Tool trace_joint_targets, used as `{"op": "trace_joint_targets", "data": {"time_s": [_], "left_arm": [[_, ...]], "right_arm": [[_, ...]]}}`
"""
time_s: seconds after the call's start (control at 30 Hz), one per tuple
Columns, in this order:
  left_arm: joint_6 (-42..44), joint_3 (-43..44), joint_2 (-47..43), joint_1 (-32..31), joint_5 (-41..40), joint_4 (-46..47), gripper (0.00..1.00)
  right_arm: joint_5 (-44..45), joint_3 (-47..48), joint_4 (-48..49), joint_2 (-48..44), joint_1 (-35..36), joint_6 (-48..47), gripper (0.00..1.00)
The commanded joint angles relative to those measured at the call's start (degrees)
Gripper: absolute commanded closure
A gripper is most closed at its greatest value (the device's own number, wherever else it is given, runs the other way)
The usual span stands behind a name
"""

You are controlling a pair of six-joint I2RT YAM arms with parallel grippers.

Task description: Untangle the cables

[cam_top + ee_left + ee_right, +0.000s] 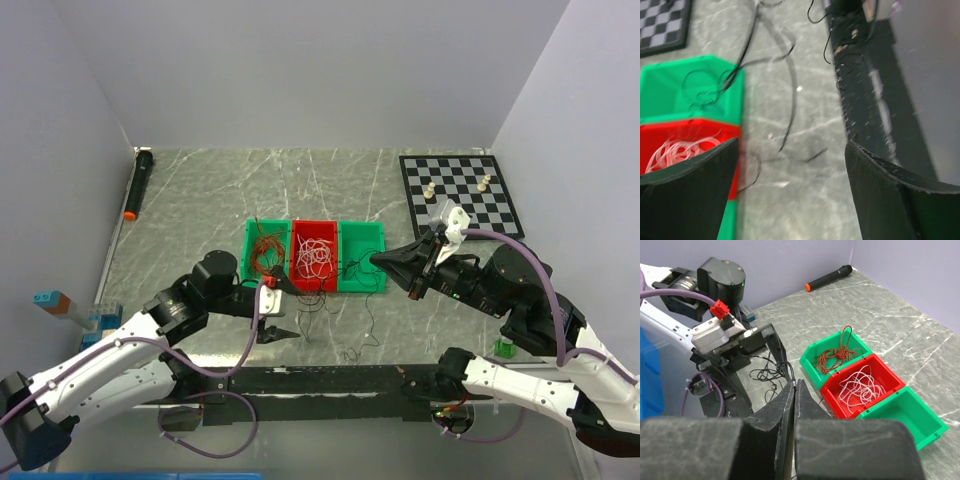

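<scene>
The cables lie sorted by colour. Red-brown ones (265, 250) fill the left green bin (249, 232), and white ones (314, 255) fill the red bin (298, 284). Loose black ones (322, 302) trail over the table in front of the bins, and a loop of them (705, 87) hangs from my right gripper above the right green bin (665, 95). My right gripper (795, 383) is shut on a black cable (789, 369) at its tips, by the front of the right green bin (362, 282). My left gripper (791, 145) stands wide open over the black strands (790, 105), holding nothing.
A chessboard (460, 190) with pale pieces (428, 192) lies at the back right. A black microphone with an orange tip (137, 183) lies along the left wall. Coloured blocks (55, 303) sit at the left edge. The dark base rail (330, 380) runs along the near edge.
</scene>
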Motion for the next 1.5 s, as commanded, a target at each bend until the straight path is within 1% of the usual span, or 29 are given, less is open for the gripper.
{"op": "trace_joint_targets", "data": {"time_s": [0.0,0.1,0.17,0.2,0.23,0.27,0.3,0.4,0.5,0.6,0.63,0.67,0.83,0.9,0.93,1.03,1.2,1.47], "left_arm": [[-8.3,-1.3,1.3,-2.3,3.7,12.1,0.14],[-9.4,-2.4,1.6,-2.5,3.2,15.3,0.26],[-9.5,-2.7,1.4,-2.5,3.1,15.4,0.38],[-9.7,-3.0,1.4,-2.6,3.2,15.4,0.47],[-9.9,-3.2,1.5,-2.7,3.5,17.4,0.61],[-10.3,-3.8,1.5,-2.8,3.2,18.4,0.72],[-11.0,-4.3,1.5,-3.0,2.9,19.8,0.79],[-11.5,-5.8,1.3,-3.2,2.7,22.3,0.88],[-9.1,-6.4,0.6,-3.2,2.4,21.2,0.98],[-3.8,-4.7,-1.2,-2.8,1.0,16.1,0.99],[-0.5,-3.8,-1.9,-2.2,1.0,12.6,0.99],[2.8,-2.8,-2.4,-1.4,0.6,9.7,0.99],[22.0,2.2,-4.6,-0.3,-1.0,-13.9,0.99],[28.4,2.6,-5.3,-0.3,-2.3,-20.1,0.99],[31.1,2.4,-5.8,-0.3,-3.2,-21.9,0.99],[35.1,0.5,-7.1,0.0,-5.6,-24.5,0.99],[39.8,-1.6,-8.4,1.0,-8.5,-25.4,0.99],[54.2,-6.2,-9.7,1.4,-18.0,-32.6,0.99]], "right_arm": [[-0.7,2.2,0.6,-0.3,0.5,-0.6,1.0],[-0.8,2.1,0.6,-0.2,0.5,-0.7,1.0],[-0.7,2.1,0.5,-0.2,0.6,-0.8,1.0],[-0.7,2.1,0.7,-0.2,0.6,-0.9,1.0],[-0.7,2.1,0.8,-0.3,0.6,-0.8,1.0],[-0.7,2.1,0.8,-0.3,0.6,-1.0,1.0],[-0.7,2.1,0.9,-0.3,0.6,-1.0,1.0],[-0.3,2.2,1.0,-0.3,0.6,-1.0,1.0],[1.1,2.3,0.6,-0.5,0.6,-1.4,1.0],[5.4,2.8,-1.5,-1.0,0.6,-2.3,1.0],[8.0,2.8,-1.8,-1.6,0.5,-2.2,1.0],[10.3,2.7,-2.1,-2.3,0.6,-4.3,1.0],[21.7,3.4,-3.3,-4.9,0.5,-7.2,1.0],[25.6,3.9,-3.1,-5.8,0.5,-8.6,1.0],[27.9,4.2,-2.8,-6.1,0.5,-9.1,1.0],[32.3,5.0,-1.4,-7.2,0.5,-11.0,1.0],[37.7,7.5,-0.4,-7.9,0.5,-13.7,1.0],[44.7,9.4,4.6,-9.6,0.5,-18.2,1.0]]}}
